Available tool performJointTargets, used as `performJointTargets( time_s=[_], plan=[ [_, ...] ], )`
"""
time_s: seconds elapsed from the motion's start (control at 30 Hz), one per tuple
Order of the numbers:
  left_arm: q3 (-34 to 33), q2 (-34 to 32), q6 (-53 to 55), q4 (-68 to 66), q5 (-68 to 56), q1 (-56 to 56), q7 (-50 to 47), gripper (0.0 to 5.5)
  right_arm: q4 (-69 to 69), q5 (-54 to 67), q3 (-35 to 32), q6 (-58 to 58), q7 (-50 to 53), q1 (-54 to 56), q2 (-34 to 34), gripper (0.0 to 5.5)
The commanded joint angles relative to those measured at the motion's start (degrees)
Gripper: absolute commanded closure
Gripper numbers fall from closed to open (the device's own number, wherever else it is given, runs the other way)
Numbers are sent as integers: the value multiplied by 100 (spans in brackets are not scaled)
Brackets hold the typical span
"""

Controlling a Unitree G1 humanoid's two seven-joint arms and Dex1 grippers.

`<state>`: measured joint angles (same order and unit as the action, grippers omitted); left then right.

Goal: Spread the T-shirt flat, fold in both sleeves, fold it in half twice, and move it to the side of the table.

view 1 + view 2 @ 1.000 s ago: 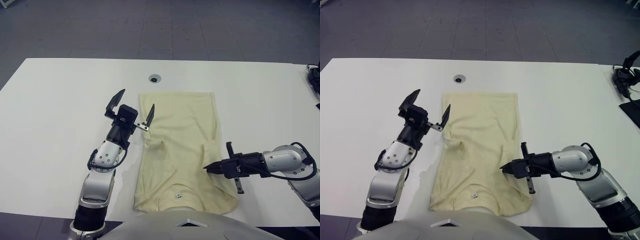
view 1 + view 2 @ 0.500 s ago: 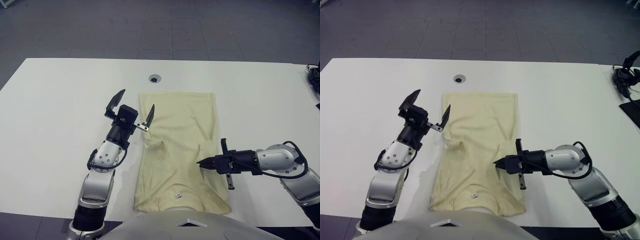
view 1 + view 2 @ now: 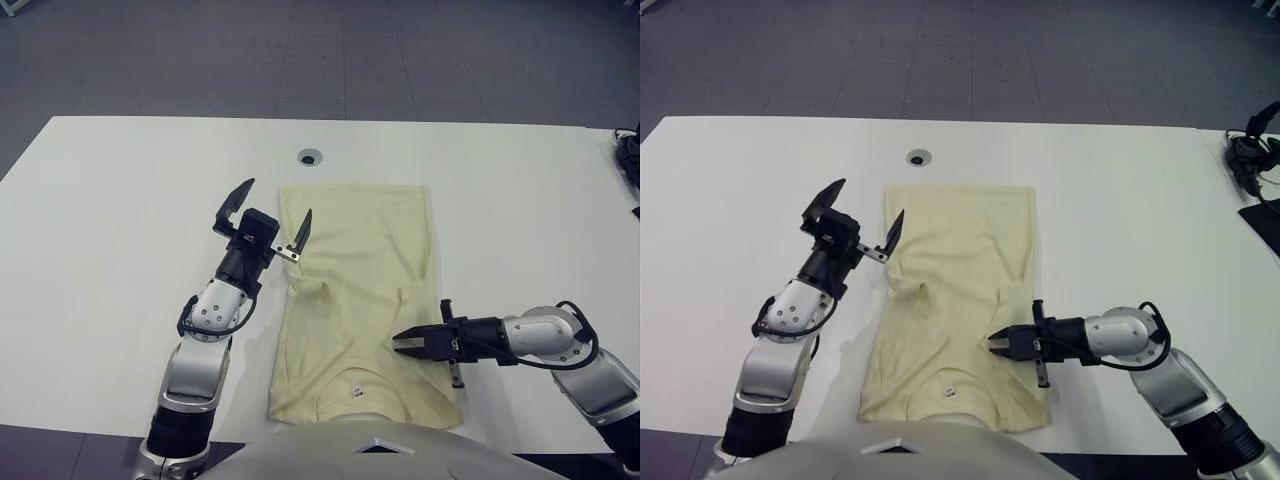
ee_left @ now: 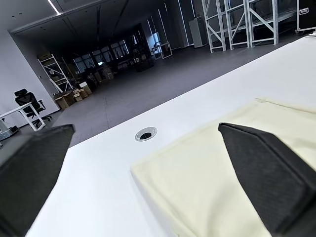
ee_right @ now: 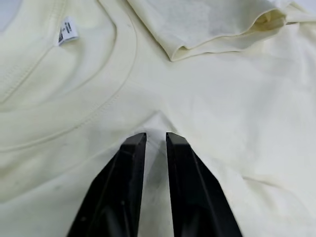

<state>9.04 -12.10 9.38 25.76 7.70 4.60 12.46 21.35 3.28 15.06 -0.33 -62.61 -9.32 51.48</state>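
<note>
One pale yellow T-shirt [image 3: 355,260] lies on a white table [image 3: 120,200], in the middle of it, directly in front of the robot. Its collar is at the near edge and its hem points away. The shirt forms a long narrow shape, with both sleeves turned in over the body and some wrinkles around them. A small white label [image 5: 67,30] sits inside the collar. There are two hands. The left hand [image 3: 276,200] is raised above the table at the shirt's left edge, toward the far end. Its two fingers are spread wide apart; it holds nothing and touches nothing. The right hand [image 3: 397,341] lies low on the near right part of the shirt, just beside the collar, pointing toward the left. Its two fingers [image 5: 132,148] are almost together, with a thin ridge of the cloth pinched between the tips. One small round hole [image 3: 310,157] is set in the table just beyond the hem.
</note>
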Motion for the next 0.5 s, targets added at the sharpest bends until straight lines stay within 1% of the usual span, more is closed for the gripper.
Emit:
performJointTargets(
  time_s=[0.03,0.23,0.4,0.5],
  plan=[
    [10,-33,31,-17,15,-39,34,10,-55,289,-246,70,140,-47,-134,388],
    [7,-35,27,-12,19,-36,36,10,11,1623,-1075,460,252,-118,-470,299],
    [-12,-46,40,28,9,-10,39,10,-216,2894,-1913,986,-83,-181,-427,217],
    [-28,-53,38,48,-4,5,43,10,-717,3014,-2167,1034,-412,-247,-297,169]
  ],
)
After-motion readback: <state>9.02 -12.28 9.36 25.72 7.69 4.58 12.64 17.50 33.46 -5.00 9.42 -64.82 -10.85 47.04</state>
